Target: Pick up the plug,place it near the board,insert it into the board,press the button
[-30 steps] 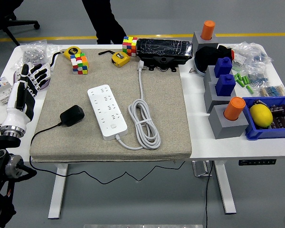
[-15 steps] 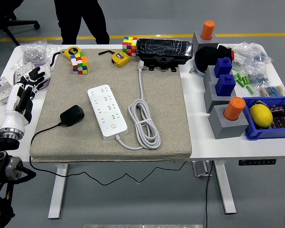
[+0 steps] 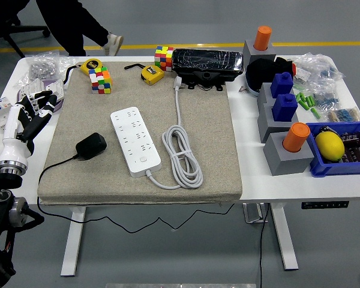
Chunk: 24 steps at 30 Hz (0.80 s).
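Observation:
A black plug (image 3: 92, 145) lies on the grey mat, its thin black cable trailing off the mat's front left. Just right of it lies the white power board (image 3: 135, 140), set diagonally, with its button near the lower end and a coiled white cord (image 3: 181, 157) beside it. My left hand (image 3: 30, 114) hovers over the table's left edge, to the upper left of the plug and apart from it. Its white and black fingers are spread and hold nothing. The right arm does not show.
Two colour cubes (image 3: 99, 80), two yellow tape measures (image 3: 151, 74) and a black wrapped box (image 3: 207, 63) line the mat's far edge. Grey blocks with orange and blue pieces (image 3: 286, 138) and a blue bin holding a lemon (image 3: 330, 145) fill the right side. A person walks behind the table.
My left hand has drifted left and slightly toward the near edge. The person behind the table has walked left. The plug and board have not moved.

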Each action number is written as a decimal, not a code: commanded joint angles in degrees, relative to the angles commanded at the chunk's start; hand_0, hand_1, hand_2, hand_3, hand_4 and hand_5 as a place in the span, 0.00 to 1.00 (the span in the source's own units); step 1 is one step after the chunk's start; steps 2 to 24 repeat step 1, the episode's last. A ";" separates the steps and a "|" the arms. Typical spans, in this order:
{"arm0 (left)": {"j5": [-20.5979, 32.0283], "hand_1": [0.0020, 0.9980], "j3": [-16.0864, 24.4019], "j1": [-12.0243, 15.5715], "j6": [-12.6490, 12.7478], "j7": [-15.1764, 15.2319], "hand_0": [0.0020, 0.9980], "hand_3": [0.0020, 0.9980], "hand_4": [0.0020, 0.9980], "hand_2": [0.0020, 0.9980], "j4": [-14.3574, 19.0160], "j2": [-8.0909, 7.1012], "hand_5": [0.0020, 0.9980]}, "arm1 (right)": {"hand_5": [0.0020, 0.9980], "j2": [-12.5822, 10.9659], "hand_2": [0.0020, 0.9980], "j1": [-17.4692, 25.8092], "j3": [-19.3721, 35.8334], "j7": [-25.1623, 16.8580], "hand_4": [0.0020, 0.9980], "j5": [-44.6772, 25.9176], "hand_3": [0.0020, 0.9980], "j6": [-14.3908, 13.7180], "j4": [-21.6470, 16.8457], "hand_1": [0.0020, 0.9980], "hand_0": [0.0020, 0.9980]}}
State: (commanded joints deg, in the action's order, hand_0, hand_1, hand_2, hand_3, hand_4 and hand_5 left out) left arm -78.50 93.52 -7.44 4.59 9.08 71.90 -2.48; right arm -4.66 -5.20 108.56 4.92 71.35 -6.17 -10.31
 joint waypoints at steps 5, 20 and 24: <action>-0.33 0.72 0.03 0.08 0.12 -0.08 0.73 0.61 0.59 0.64 0.04 -0.01 0.07 | 0.94 -0.01 0.72 0.07 -0.06 0.01 1.00 0.03 0.75 -0.01 0.00 0.72 0.78; -0.33 0.72 0.03 0.08 0.12 -0.08 0.73 0.61 0.59 0.64 0.04 -0.01 0.07 | 0.94 -0.01 0.72 0.07 -0.06 0.01 1.00 0.03 0.75 -0.01 0.00 0.72 0.78; -0.33 0.72 0.03 0.08 0.12 -0.08 0.73 0.61 0.59 0.64 0.04 -0.01 0.07 | 0.94 -0.01 0.72 0.07 -0.06 0.01 1.00 0.03 0.75 -0.01 0.00 0.72 0.78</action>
